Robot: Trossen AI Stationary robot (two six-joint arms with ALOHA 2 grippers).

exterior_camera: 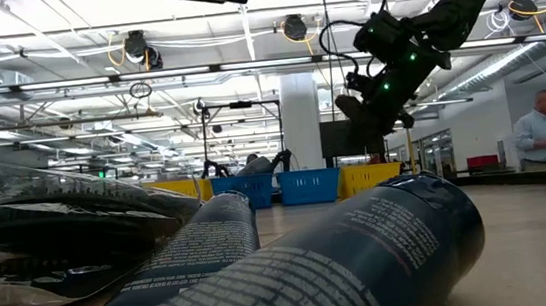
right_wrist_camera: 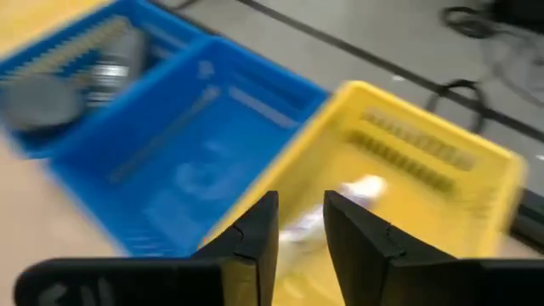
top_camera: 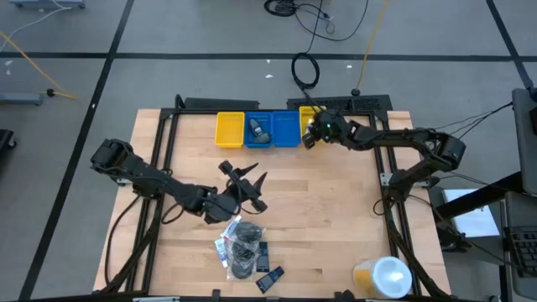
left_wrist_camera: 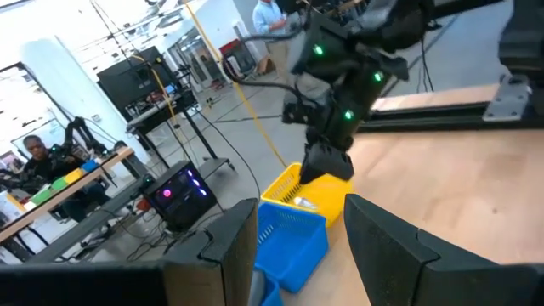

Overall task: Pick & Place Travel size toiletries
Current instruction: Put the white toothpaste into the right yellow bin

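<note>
Hovering my right gripper [top_camera: 312, 134] over the yellow bin [right_wrist_camera: 408, 183] at the worktop's [top_camera: 336, 218] twelve o'clock edge, fingers narrowly parted with nothing between them.

A small white tube [right_wrist_camera: 361, 189] lies inside that bin just under my fingers, so I judge the drop done. My left gripper [top_camera: 252, 189] waits fingers part open above the remaining toiletries pile [top_camera: 243, 243] near six o'clock. Risk: lifting away carelessly could clip the bin wall and shove it against the neighbouring blue bin [right_wrist_camera: 183, 161].

Bare table [top_camera: 336, 218] lies between the toiletries pile [top_camera: 243, 247] and far bins [top_camera: 258, 130].
</note>
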